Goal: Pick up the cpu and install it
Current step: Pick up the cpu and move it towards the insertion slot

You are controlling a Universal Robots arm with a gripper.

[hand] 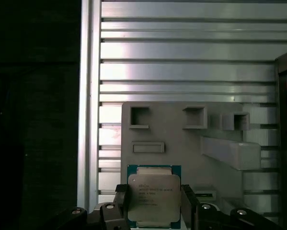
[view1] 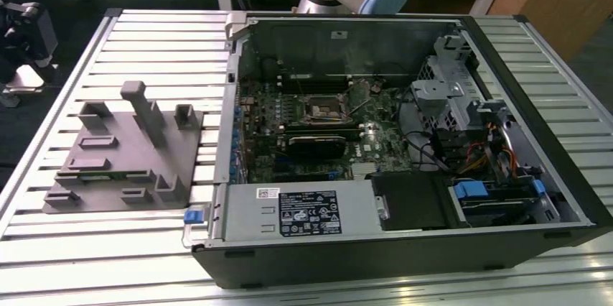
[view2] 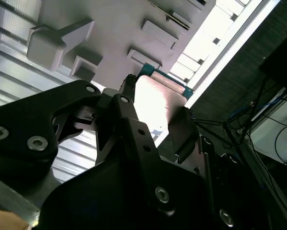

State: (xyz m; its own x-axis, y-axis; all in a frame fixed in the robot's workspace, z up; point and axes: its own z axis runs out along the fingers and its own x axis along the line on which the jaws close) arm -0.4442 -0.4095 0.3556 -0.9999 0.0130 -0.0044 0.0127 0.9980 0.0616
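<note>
In the first wrist view the gripper [hand: 155, 213] is closed on the cpu [hand: 154, 194]. One black finger [hand: 122, 203] sits at each of two opposite edges, and the silvery top of the chip faces the camera. The cpu is held in the air above the grey fixture [hand: 181, 143], well apart from it and over its near edge. The fixture lies on the slatted aluminium worktop [hand: 181, 72]. In the exterior view the open computer case [view1: 536, 126] stands just beside the fixture, and the dark motherboard socket [view1: 324, 107] lies inside this case.
</note>
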